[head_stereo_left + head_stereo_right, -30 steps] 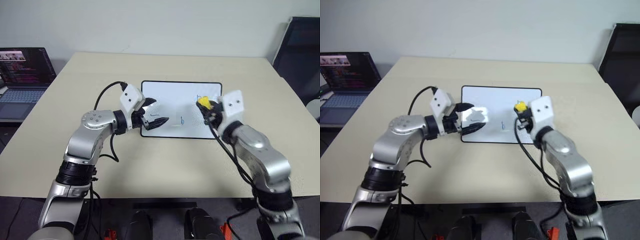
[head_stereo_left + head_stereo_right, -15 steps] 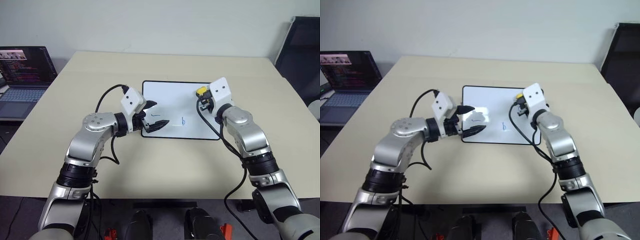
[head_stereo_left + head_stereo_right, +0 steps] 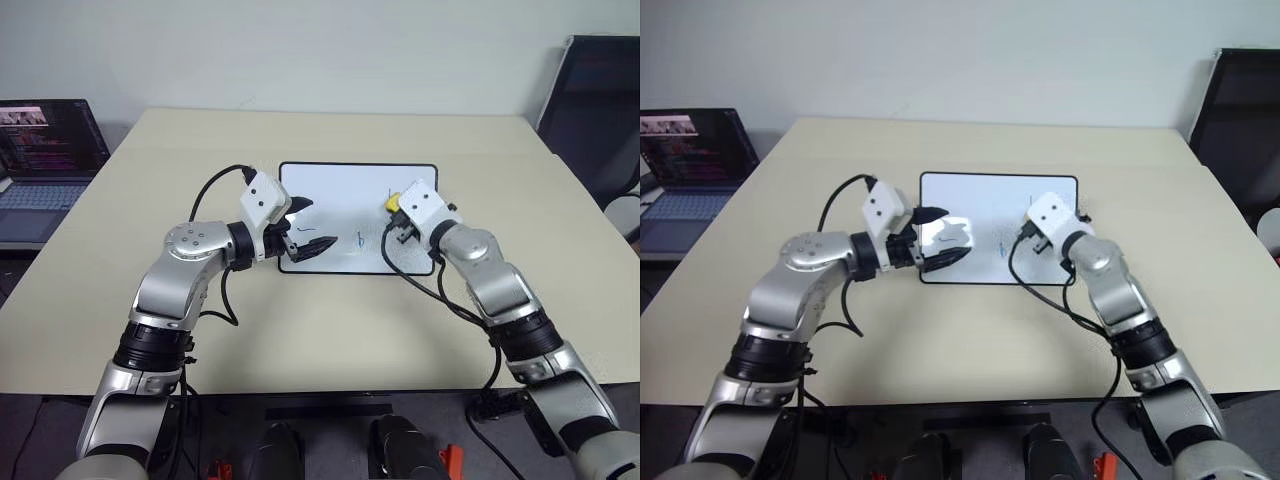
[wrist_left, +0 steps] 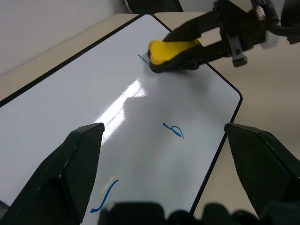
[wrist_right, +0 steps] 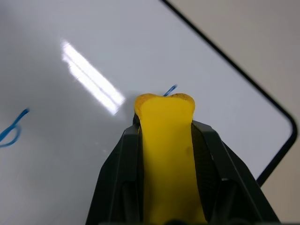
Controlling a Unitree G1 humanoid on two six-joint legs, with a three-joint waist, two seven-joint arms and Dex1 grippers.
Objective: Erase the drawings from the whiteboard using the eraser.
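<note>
While your right gripper [image 5: 164, 154] clamps the yellow eraser [image 4: 173, 52] tight between its two fingers, the block sits on the whiteboard [image 3: 340, 185] near its far right corner, its front end right at a small blue mark [image 5: 169, 89] that pokes out beyond it. Your left gripper [image 3: 305, 225] has its fingers spread wide and holds nothing, one finger over the board's left edge and one reaching onto its near left part. Watch that: if those fingers aren't truly pinning the frame, a firm wipe could shove the whole board across the table [image 3: 180, 140]. The little "b" [image 4: 174, 131] waits mid-board and the short dash [image 4: 105, 199] lies close to your left fingers, so a long sweep toward it risks knocking the two grippers together. Tilt the eraser too steeply and only its edge meets the surface, leaving the ink smeared. Press too hard and the block may twist in the grip.
</note>
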